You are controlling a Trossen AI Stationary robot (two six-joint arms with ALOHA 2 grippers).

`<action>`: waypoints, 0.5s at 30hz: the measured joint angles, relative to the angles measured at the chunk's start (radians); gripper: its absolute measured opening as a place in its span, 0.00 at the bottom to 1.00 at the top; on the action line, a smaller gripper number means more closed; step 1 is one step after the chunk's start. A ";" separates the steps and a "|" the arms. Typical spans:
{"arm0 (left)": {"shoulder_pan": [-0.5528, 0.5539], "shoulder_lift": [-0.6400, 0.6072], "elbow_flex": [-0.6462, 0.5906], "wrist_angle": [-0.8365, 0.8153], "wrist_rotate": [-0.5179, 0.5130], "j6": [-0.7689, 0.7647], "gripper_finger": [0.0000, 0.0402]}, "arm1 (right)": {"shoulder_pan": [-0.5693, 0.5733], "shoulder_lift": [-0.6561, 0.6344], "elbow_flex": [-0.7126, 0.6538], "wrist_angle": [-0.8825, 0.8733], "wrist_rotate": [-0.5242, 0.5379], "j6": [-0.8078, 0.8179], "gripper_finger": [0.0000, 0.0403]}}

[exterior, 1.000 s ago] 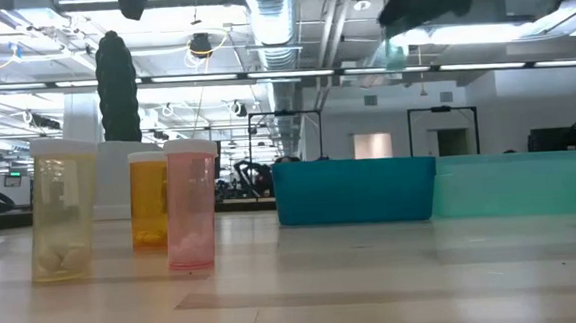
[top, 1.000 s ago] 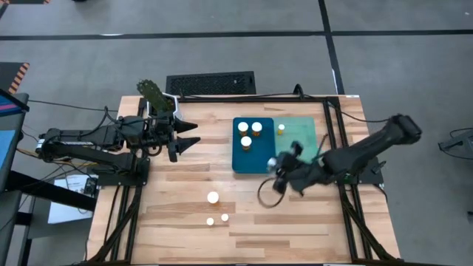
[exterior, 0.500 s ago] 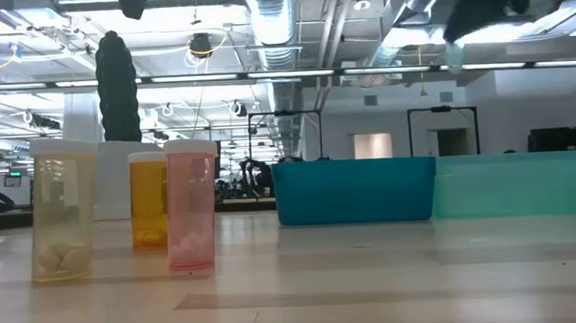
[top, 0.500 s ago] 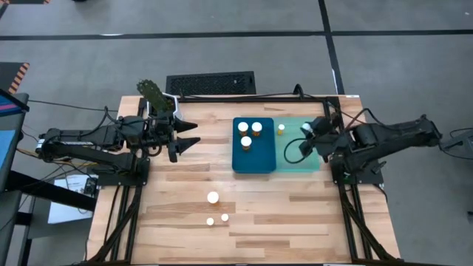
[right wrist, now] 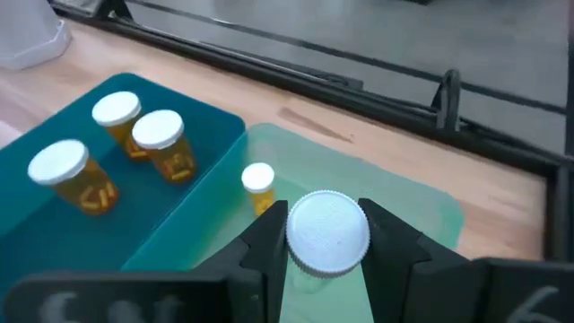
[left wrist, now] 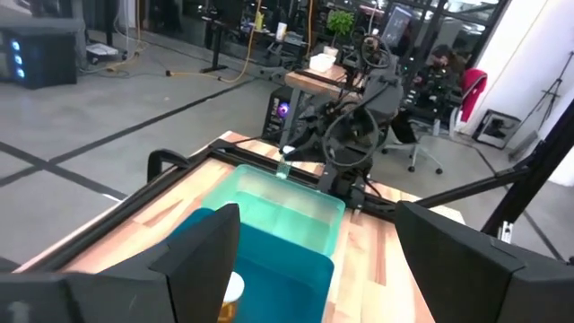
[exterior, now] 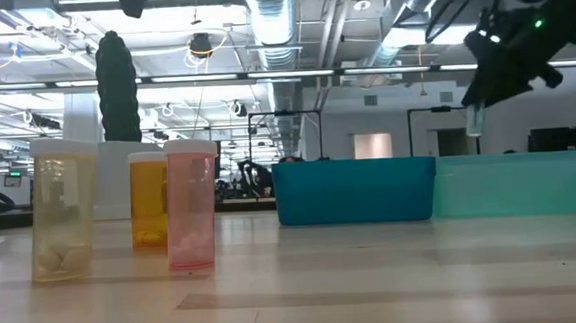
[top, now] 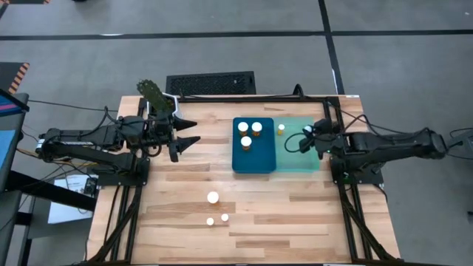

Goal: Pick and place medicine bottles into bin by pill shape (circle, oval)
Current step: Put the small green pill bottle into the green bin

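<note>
Right arm: I had it stretched nearly flat from the counter's (top: 185, 185) right edge, reaching inward over the light green bin (top: 314, 164).
Right claw (right wrist: 326, 240): clenched on a white-capped bottle (right wrist: 326, 231), a dark finger pressed to each side of the cap, held in the air above the light green bin.
Same bottle, low view: it hung upright (exterior: 475, 120) below the claw, clear of the bin's rim.
Light green bin: one small amber bottle (top: 281, 128) stood inside near its far corner; the wrist camera showed it just beyond the held cap.
Dark teal bin (top: 253, 166): touching the green one on its left side, it held three capped amber bottles (top: 246, 142), two side by side at the back and one nearer the middle.
Left arm: I kept it waiting at the counter's left rear, held high and pointing toward the bins.
Left claw (top: 186, 141): released, fingers spread wide and gripping nothing, well apart from the bins.
Bottles on the counter: three (top: 213, 197) stood upright in a loose cluster at the front centre, far from both bins; the low view showed them as a pale one (exterior: 63, 208), an orange one (exterior: 149, 201) and a pink one (exterior: 192, 205), close together.
Beyond the counter: a dark keyboard-like panel (top: 211, 83) lay on the floor behind the rear edge.
</note>
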 joint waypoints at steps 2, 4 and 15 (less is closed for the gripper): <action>0.000 0.000 0.000 0.000 -0.001 0.003 0.72 | -0.037 0.017 -0.028 0.076 -0.039 -0.023 0.31; 0.000 0.000 0.000 0.000 -0.002 0.004 0.72 | -0.075 0.041 -0.044 0.123 -0.084 -0.054 0.31; 0.000 0.000 0.000 0.000 -0.003 0.063 0.72 | -0.277 0.254 -0.043 0.346 -0.221 -0.171 0.31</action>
